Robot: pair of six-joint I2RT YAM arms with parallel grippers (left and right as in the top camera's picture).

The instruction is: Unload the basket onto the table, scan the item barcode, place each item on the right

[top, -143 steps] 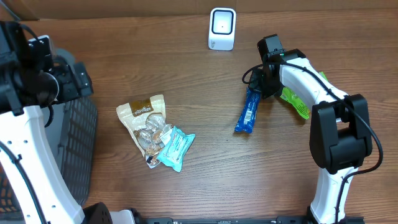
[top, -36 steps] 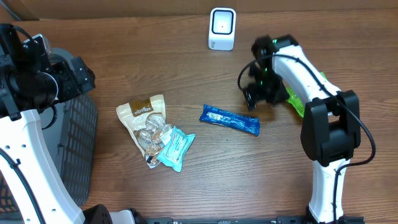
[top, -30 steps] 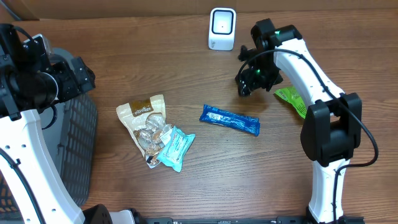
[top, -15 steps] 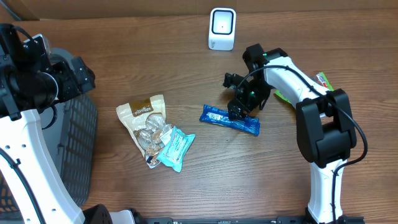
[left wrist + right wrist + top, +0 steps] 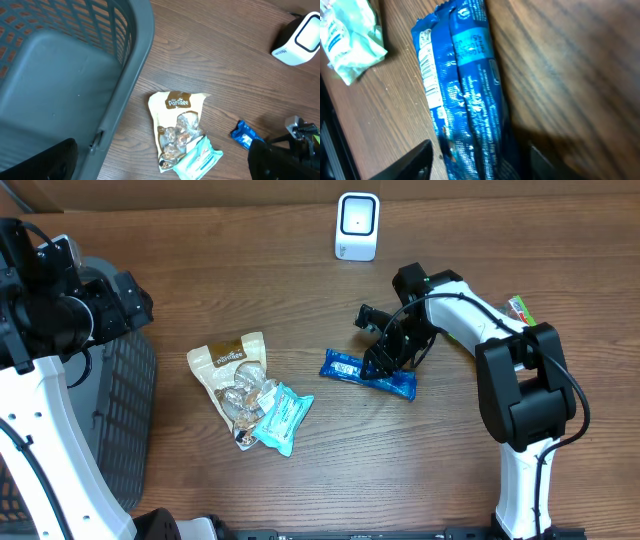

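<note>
Brown wood makes up the table point(image 5: 300, 290), and a blue snack bar point(image 5: 345, 367) lies flat on it, near the middle. This is the thing to scan. It is shiny and crinkly, with white writing along 1 side.

The right gripper point(image 5: 380, 360) is down over the middle of the blue snack bar. In the right wrist view its 2 fingers point(image 5: 415, 160) stand 1 on each side of the bar, very close to it. I cannot tell if they are squeezing it or just next to it.

The white scanner point(image 5: 357, 226) stands at the back edge of the table, well apart from the bar.

To the left of the bar lies a snack bag point(image 5: 230, 370) with a brown top and a clear front. A light teal packet point(image 5: 282, 417) lies partly on its lower corner. A green packet point(image 5: 515, 308) peeks out behind the right arm.

The left gripper point(image 5: 128, 298) hangs in the air over the edge of a grey basket point(image 5: 60, 85) on the left side. Its 2 fingers are spread wide apart, and nothing is between them.
</note>
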